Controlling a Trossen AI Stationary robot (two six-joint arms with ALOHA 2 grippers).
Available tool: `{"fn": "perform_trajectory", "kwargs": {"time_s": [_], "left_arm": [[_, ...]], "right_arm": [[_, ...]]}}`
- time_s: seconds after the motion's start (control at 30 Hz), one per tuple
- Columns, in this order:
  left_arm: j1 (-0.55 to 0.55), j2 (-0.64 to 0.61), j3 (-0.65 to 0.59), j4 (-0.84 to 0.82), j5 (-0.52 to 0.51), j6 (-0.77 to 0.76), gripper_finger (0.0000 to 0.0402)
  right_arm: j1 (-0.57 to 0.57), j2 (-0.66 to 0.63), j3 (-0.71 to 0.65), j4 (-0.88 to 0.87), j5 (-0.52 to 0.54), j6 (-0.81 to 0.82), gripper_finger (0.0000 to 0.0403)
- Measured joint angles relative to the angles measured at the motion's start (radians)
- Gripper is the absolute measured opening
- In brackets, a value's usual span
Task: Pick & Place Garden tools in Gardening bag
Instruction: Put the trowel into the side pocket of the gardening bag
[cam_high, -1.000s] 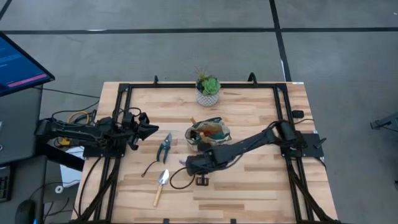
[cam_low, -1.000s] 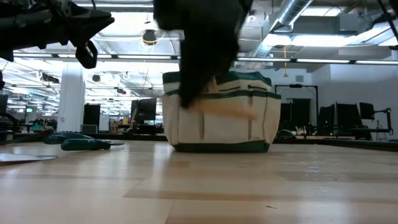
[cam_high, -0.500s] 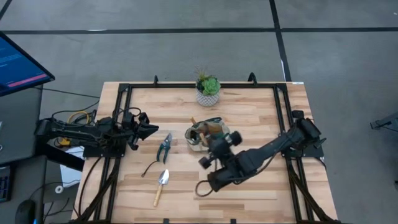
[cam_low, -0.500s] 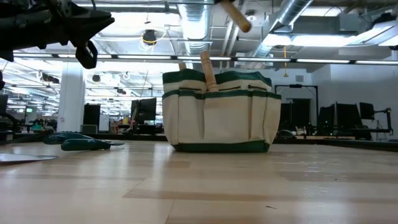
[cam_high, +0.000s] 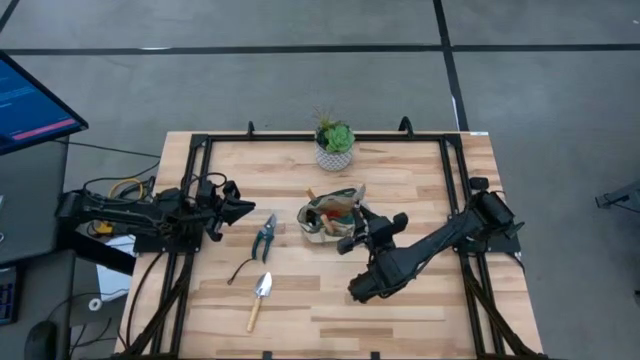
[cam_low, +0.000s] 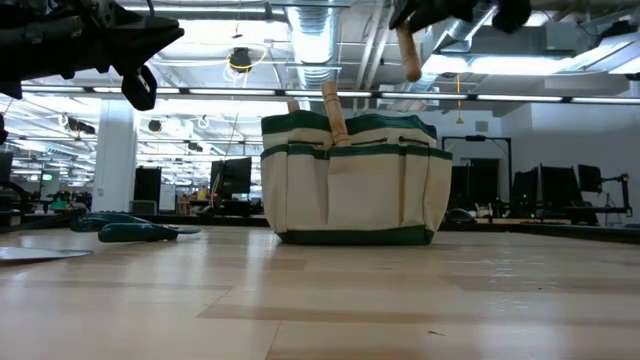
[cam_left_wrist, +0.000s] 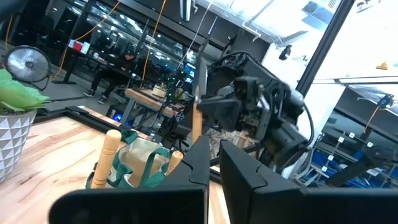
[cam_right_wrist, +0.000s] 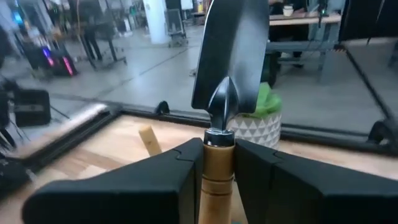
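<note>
The tan gardening bag (cam_high: 333, 212) (cam_low: 352, 180) with green trim stands upright mid-table, and a wooden handle (cam_low: 333, 112) sticks up out of it. My right gripper (cam_high: 356, 228) (cam_right_wrist: 217, 155) hovers by the bag's right side, above its rim, shut on a trowel (cam_right_wrist: 231, 50) (cam_left_wrist: 199, 93). Pruning shears (cam_high: 264, 236), with a thin black cord trailing from the handle, and a second trowel (cam_high: 260, 295) lie flat on the table left of the bag. My left gripper (cam_high: 235, 205) (cam_left_wrist: 214, 163) waits shut over the table's left side. My right gripper pinches the trowel's wooden handle (cam_right_wrist: 217, 173) between its two fingers, just behind the dark neck of the blade. The fingers reach in about level. The trowel is lifted clear and stands nearly upright, blade up, with the handle's free end (cam_low: 409, 60) hanging below the fingers.
A green plant in a white pot (cam_high: 334, 143) stands at the far edge behind the bag. Black frame rails (cam_high: 200, 200) run along the table's sides. A monitor (cam_high: 30, 105) stands off the table at the left.
My right gripper has risen from just in front of the bag and gone toward the table's far right, rolling and tipping from pointing down to about level. The trowel has come up with it, from lying level before the bag to upright above the bag's rim.
</note>
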Motion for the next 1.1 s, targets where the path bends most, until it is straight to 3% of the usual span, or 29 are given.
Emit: {"fn": "perform_trajectory", "kwargs": {"time_s": [0.17,0.33,0.73,1.1], "left_arm": [[0.000,0.000,0.000,0.000,0.000,0.000,0.0008],[0.000,0.000,0.000,0.000,0.000,0.000,0.0008],[0.000,0.000,0.000,0.000,0.000,0.000,0.0008],[0.000,0.000,0.000,0.000,0.000,0.000,0.0008]], "right_arm": [[-0.001,0.003,-0.105,0.131,0.023,0.043,0.0056],[-0.014,0.002,-0.159,0.141,0.022,0.090,0.0056],[-0.061,0.002,-0.232,0.193,-0.006,0.096,0.0056],[-0.079,0.002,-0.232,0.207,0.041,0.038,0.0056]]}}
